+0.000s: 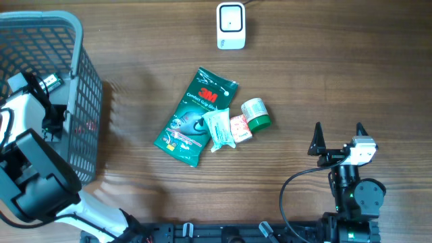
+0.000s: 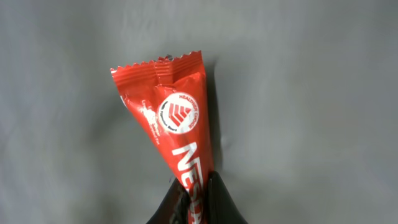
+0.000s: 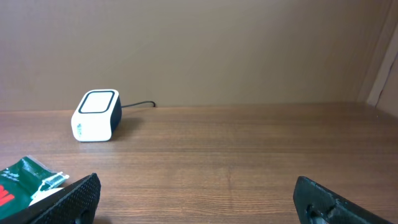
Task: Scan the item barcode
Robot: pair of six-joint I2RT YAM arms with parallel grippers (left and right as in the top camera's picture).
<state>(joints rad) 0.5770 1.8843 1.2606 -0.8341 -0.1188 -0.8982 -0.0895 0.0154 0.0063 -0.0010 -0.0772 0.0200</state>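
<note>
A red sachet [image 2: 177, 112] with white lettering and a crimped top edge is held above the grey floor of the basket [image 2: 311, 93]. My left gripper [image 2: 194, 186] is shut on the sachet's lower end, its black fingers pinching it from both sides. In the overhead view the left arm reaches down into the grey basket [image 1: 40, 30] at the far left, and its fingertips are hidden there. The white barcode scanner [image 1: 231, 25] stands at the back of the table, also in the right wrist view as the scanner [image 3: 96, 116]. My right gripper [image 1: 337, 131] rests open at the front right, nothing between its fingers.
A green 3M packet [image 1: 192, 118], a white sachet [image 1: 219, 128], a small red and white pack [image 1: 240, 127] and a little bottle with a green cap [image 1: 255, 113] lie together mid-table. The basket's mesh wall [image 1: 84, 115] stands between my left arm and them.
</note>
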